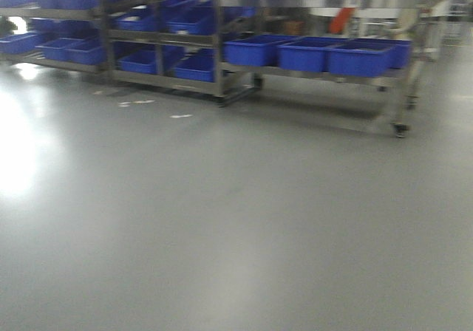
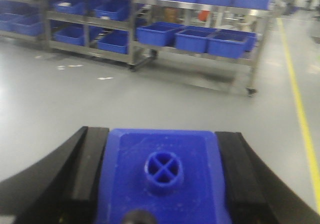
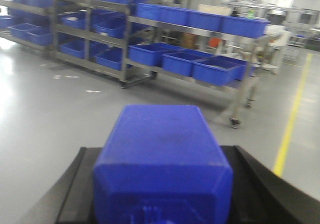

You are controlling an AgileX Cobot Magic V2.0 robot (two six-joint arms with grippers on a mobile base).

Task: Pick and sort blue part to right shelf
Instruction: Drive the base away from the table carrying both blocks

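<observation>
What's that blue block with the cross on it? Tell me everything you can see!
The blue block looks like smooth plastic, with a flat face and slanted edges. In its middle sits a round bump with a cross inside. The left gripper holds it: black fingers press on both sides. It hangs above the grey floor.

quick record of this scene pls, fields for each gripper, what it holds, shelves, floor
left gripper: shut on left blue part, round cross-marked boss facing the camera
right gripper: shut on right blue part, plain face up
shelves: metal racks ahead across the floor, loaded with blue bins
floor: grey floor, yellow line at right in the wrist views
task state: parts held, not yet on a shelf
</observation>
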